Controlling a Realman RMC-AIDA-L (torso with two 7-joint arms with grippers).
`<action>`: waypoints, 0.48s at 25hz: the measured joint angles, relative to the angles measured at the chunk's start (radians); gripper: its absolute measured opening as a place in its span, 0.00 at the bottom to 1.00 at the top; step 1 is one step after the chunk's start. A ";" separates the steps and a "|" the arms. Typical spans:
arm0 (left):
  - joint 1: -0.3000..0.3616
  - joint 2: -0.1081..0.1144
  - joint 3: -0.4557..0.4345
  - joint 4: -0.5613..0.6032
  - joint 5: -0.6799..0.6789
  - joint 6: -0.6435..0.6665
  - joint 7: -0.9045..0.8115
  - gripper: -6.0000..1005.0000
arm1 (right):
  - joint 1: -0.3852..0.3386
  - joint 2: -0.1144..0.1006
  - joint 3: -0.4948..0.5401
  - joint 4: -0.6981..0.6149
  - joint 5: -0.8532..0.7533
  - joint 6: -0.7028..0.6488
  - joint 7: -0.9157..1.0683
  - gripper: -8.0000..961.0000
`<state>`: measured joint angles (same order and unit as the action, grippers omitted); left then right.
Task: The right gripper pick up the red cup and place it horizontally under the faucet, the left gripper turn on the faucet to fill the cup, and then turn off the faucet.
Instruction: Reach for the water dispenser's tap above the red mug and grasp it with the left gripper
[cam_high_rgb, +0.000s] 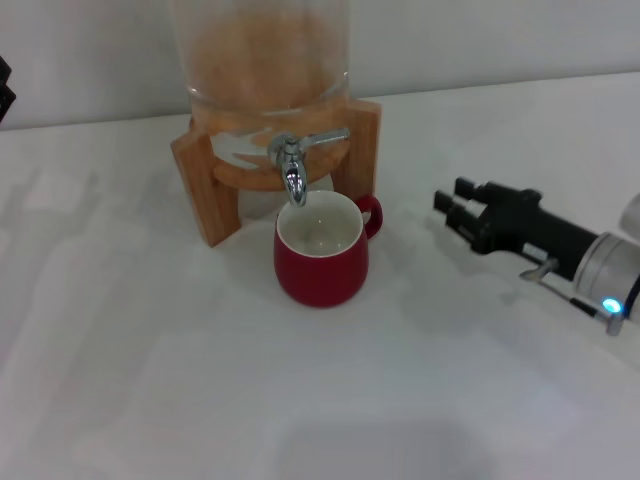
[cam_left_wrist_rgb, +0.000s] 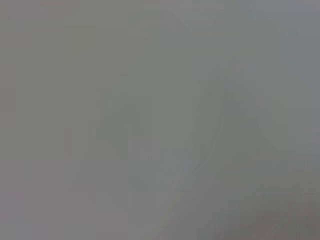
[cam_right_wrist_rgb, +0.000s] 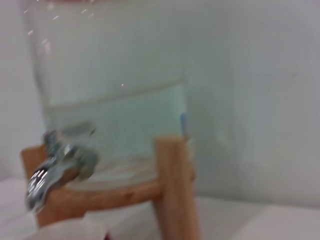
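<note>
The red cup (cam_high_rgb: 322, 262) stands upright on the white table, its white inside showing and its handle turned toward the right. Its mouth sits directly below the spout of the chrome faucet (cam_high_rgb: 293, 170), whose flat lever points right. In the right wrist view the faucet (cam_right_wrist_rgb: 56, 169) shows close up, in front of the glass dispenser. My right gripper (cam_high_rgb: 452, 203) hovers to the right of the cup, a short way from its handle, open and holding nothing. Only a black sliver of the left gripper (cam_high_rgb: 4, 92) shows at the far left edge. The left wrist view shows only a plain grey surface.
The glass dispenser (cam_high_rgb: 262, 50) holds liquid and rests on a wooden stand (cam_high_rgb: 205, 185) at the back of the table. One leg of the stand (cam_right_wrist_rgb: 172, 190) is close in front of the right wrist camera. A pale wall runs behind.
</note>
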<state>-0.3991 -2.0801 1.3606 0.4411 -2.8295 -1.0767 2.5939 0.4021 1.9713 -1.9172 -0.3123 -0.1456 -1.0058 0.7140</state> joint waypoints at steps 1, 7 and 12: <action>0.000 0.000 0.000 0.000 0.000 0.000 0.000 0.83 | -0.003 -0.003 0.016 0.000 0.000 -0.011 -0.003 0.37; -0.005 0.000 -0.015 -0.001 -0.001 0.000 0.003 0.83 | -0.009 -0.005 0.133 0.001 0.000 -0.039 -0.067 0.37; -0.006 -0.001 -0.027 -0.002 -0.001 0.000 0.003 0.83 | 0.001 0.000 0.225 0.001 0.001 -0.040 -0.127 0.37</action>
<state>-0.4050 -2.0811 1.3332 0.4392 -2.8306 -1.0769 2.5970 0.4034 1.9709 -1.6919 -0.3114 -0.1444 -1.0454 0.5873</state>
